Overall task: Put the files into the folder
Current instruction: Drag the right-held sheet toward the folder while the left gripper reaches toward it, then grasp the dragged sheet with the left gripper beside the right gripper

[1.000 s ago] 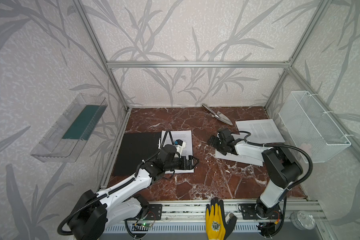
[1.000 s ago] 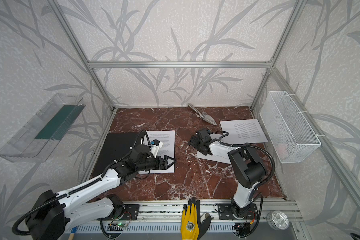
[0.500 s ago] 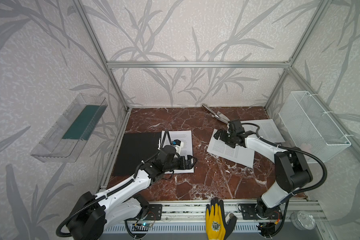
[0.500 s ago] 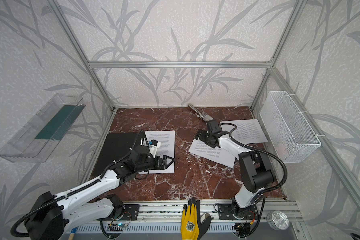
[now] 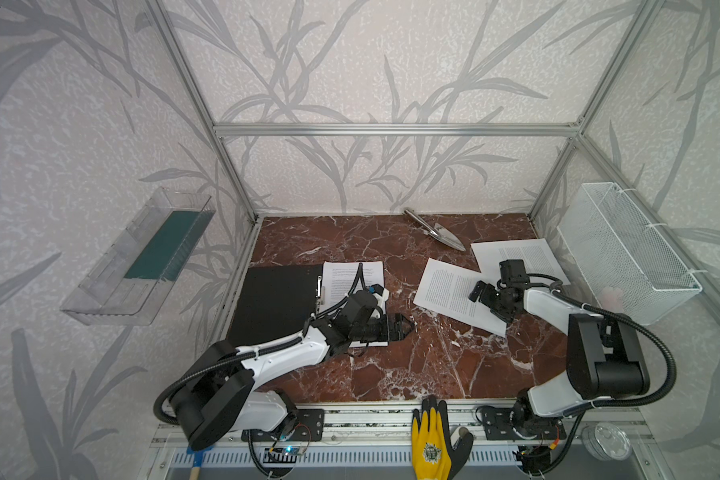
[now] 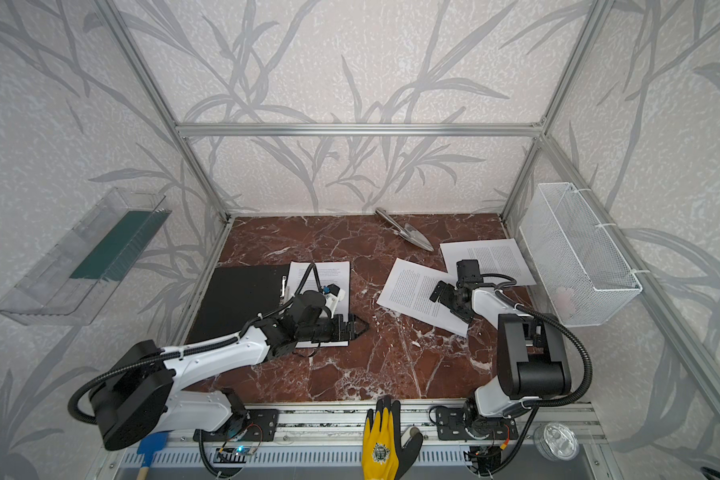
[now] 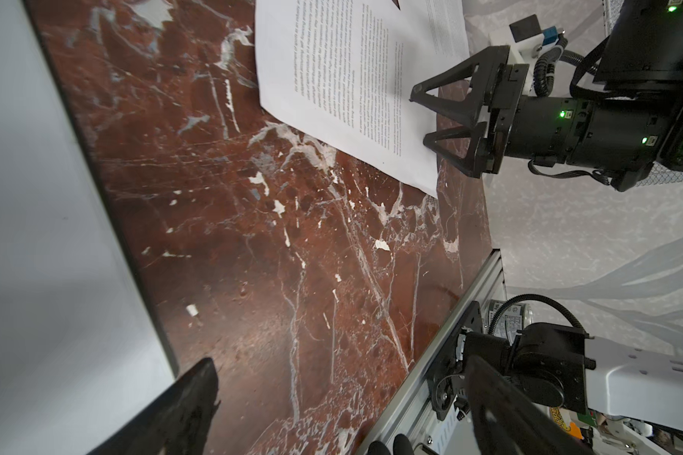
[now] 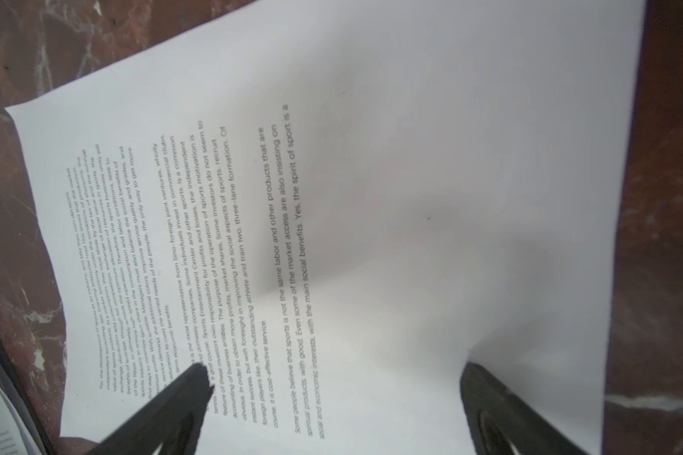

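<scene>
We see the right jaws wide open over a sheet (image 8: 371, 197), gripping nothing; the left jaws gape, empty, above bare table (image 7: 292, 275).

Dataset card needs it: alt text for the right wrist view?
A white sheet of small black print lies on the red marble table, filling most of the view. The right gripper has its two black fingers open over the sheet, holding nothing.

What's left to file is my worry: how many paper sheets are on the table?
3 sheets. One by the folder clip, under the left arm; one mid-table under the right gripper; one at the back near the wire basket. Stacked sheets could be hidden.
</scene>
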`<state>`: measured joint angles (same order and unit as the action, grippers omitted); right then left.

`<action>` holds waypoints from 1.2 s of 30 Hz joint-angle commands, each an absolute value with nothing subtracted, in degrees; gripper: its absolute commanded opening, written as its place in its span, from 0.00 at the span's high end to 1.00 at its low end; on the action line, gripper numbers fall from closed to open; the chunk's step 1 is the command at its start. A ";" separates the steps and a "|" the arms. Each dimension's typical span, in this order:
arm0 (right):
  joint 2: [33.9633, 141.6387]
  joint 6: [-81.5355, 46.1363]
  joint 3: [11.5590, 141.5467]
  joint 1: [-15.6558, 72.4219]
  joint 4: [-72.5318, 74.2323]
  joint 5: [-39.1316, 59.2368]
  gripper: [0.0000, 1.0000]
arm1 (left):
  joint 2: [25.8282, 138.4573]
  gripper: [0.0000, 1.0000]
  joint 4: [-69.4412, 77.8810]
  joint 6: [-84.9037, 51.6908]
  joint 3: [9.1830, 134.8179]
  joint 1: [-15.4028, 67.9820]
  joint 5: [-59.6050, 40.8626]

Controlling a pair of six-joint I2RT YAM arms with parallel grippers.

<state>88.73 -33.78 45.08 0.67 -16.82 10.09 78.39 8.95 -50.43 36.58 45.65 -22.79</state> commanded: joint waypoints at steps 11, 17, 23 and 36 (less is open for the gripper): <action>83.93 -45.71 32.72 9.50 -8.09 19.07 0.00 | 97.95 0.13 15.97 -58.97 48.31 48.69 -22.77; 76.59 -41.09 39.57 14.22 -14.43 24.47 0.01 | 103.35 0.15 17.31 -61.12 51.85 48.57 -21.83; 70.23 -36.84 40.23 11.71 -18.19 12.14 0.01 | 107.11 0.16 19.27 -63.35 53.59 47.62 -18.88; 84.83 -34.47 40.96 10.55 -11.07 15.21 0.01 | 115.62 0.22 34.39 -70.64 51.84 46.58 -13.65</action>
